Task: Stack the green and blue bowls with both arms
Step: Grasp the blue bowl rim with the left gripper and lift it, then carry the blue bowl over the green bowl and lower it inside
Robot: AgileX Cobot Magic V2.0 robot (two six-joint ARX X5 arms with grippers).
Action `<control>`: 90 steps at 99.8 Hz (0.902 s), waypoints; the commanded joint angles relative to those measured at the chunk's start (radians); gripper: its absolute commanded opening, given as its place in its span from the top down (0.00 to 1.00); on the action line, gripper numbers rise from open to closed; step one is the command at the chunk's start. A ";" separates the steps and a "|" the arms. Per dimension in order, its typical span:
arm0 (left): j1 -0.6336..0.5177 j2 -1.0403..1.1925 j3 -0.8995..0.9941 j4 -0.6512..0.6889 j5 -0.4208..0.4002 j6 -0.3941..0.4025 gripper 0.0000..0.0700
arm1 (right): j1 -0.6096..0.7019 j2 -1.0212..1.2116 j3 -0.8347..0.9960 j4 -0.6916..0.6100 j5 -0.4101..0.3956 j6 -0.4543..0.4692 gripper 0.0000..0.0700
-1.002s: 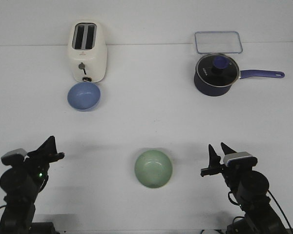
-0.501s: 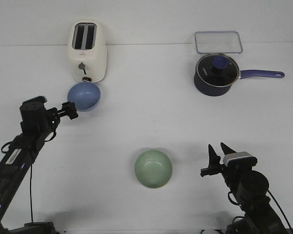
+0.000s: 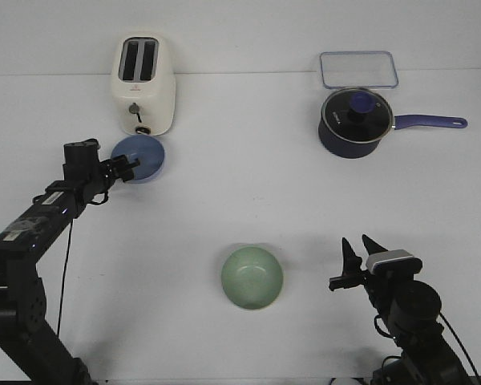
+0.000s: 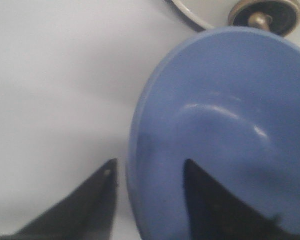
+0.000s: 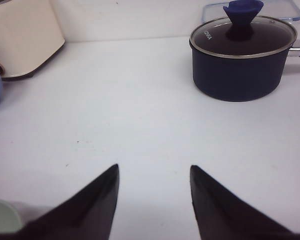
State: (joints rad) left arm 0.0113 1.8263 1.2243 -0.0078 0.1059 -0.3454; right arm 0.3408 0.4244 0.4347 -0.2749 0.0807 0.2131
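Note:
The periwinkle blue bowl [image 3: 142,156] sits just in front of the toaster at the back left and fills the left wrist view [image 4: 230,130]. My left gripper [image 3: 129,167] is open at the bowl's near-left rim, one finger inside the bowl and one outside, the rim between them [image 4: 150,172]. The pale sage green bowl [image 3: 252,277] sits at the front middle; its edge shows in the right wrist view [image 5: 2,216]. My right gripper [image 3: 356,251] is open and empty at the front right, to the right of the green bowl.
A cream toaster [image 3: 144,84] stands right behind the blue bowl. A dark navy saucepan [image 3: 354,123] with a glass lid and a handle pointing right stands at the back right, a clear container lid [image 3: 358,69] behind it.
My left arm has reached forward from the front left to the blue bowl, and its fingers now straddle the rim. The right arm and both bowls have not moved.

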 commanded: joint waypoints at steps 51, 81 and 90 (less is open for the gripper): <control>-0.025 -0.296 0.011 -0.208 0.189 0.097 0.98 | -0.002 0.003 0.007 -0.002 0.028 -0.008 0.61; -0.241 -0.620 -0.261 -0.177 0.247 0.062 0.98 | -0.002 0.003 0.007 -0.002 0.026 -0.008 0.61; -0.335 -0.659 -0.315 -0.170 0.247 0.038 0.98 | -0.002 0.003 0.007 -0.002 0.025 -0.008 0.61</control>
State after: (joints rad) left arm -0.2710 1.1687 0.9199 -0.1928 0.3462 -0.2810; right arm 0.3374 0.4244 0.4347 -0.2832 0.1059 0.2131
